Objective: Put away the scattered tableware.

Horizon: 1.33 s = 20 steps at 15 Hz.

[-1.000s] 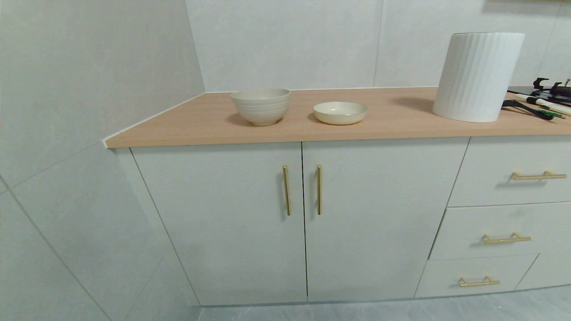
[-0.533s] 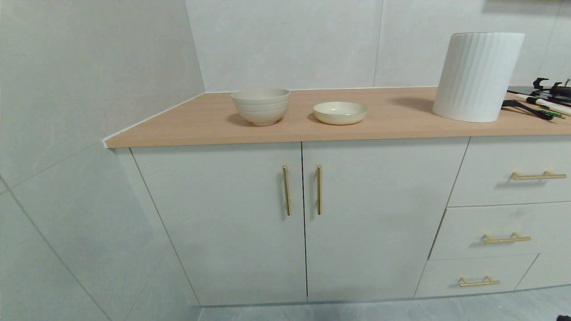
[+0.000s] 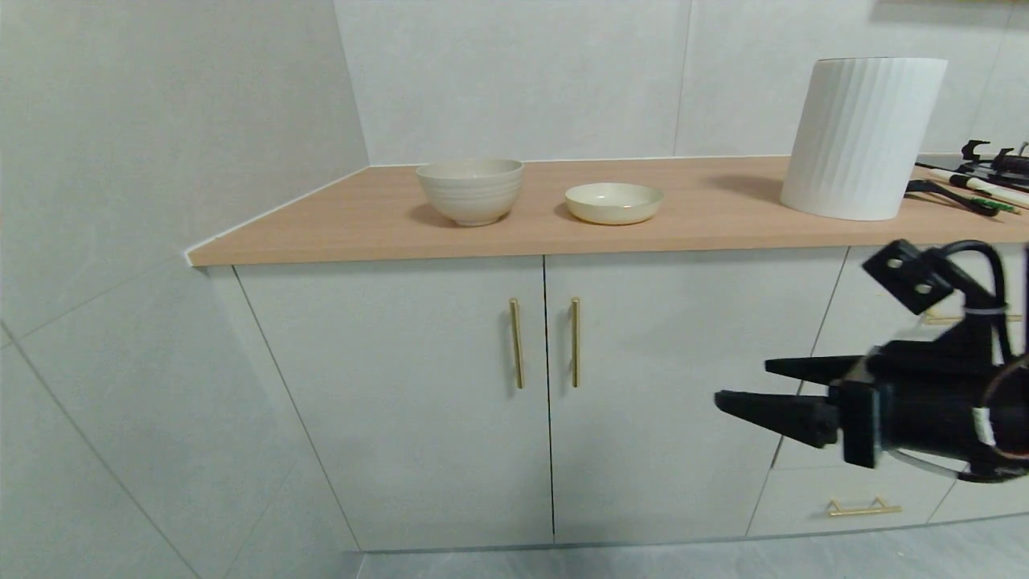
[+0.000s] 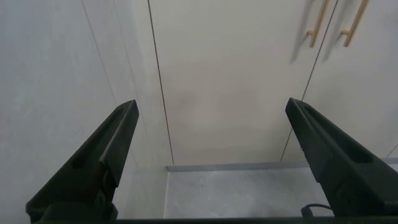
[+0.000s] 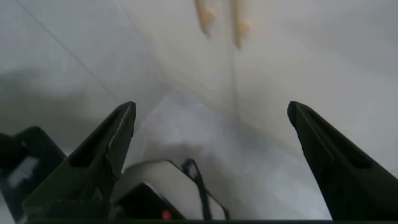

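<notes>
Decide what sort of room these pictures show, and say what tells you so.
Probably a home kitchen. A wooden countertop runs over pale cabinet doors with gold-coloured handles, a bowl and a shallow dish stand on it, and tiled walls meet behind.

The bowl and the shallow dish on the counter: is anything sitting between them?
Nothing. In the head view the bowl and the shallow dish stand apart, with only a bare strip of wooden countertop between them.
</notes>
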Available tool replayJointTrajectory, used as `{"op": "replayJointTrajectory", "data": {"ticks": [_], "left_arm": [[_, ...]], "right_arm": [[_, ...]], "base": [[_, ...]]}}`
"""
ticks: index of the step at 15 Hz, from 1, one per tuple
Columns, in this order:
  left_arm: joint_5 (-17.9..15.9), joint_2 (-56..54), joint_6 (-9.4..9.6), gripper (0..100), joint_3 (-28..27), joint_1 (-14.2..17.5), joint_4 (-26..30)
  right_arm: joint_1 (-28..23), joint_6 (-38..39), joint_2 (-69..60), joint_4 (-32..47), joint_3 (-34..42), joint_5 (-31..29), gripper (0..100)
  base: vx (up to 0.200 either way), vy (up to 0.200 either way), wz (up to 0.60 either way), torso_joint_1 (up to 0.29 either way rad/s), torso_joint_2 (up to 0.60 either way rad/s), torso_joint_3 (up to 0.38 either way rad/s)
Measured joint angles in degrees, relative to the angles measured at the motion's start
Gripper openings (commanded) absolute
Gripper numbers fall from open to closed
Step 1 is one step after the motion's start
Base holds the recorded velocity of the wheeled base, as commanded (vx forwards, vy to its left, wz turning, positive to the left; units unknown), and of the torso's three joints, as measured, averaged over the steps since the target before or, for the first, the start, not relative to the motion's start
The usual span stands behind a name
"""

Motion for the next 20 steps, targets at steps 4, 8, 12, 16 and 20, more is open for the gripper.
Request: {"op": "replayJointTrajectory", "data": {"ticks": [4, 8, 12, 16, 20], "left_arm": [[0.0, 0.0, 0.00, 100, 0.0, 0.0, 0.0], [0.0, 0.0, 0.00, 100, 0.0, 0.0, 0.0], [0.0, 0.0, 0.00, 100, 0.0, 0.0, 0.0], [0.0, 0.0, 0.00, 100, 0.0, 0.0, 0.0], [0.0, 0.0, 0.00, 100, 0.0, 0.0, 0.0]], "right_arm": [[3.6, 3.0, 15.9, -2.4, -11.9, -0.2, 100], [4.3, 6.4, 27.5, -10.5, -19.2, -1.7, 100], [4.3, 10.1, 36.0, -18.3, -22.1, -2.9, 100], [4.3, 16.1, 42.1, -24.2, -25.5, -2.9, 100], [4.2, 17.7, 45.5, -25.3, -28.0, -2.9, 100]], "base": [[0.000, 0.000, 0.00, 0.000, 0.00, 0.000], [0.000, 0.000, 0.00, 0.000, 0.00, 0.000], [0.000, 0.000, 0.00, 0.000, 0.00, 0.000], [0.000, 0.000, 0.00, 0.000, 0.00, 0.000], [0.000, 0.000, 0.00, 0.000, 0.00, 0.000]]}}
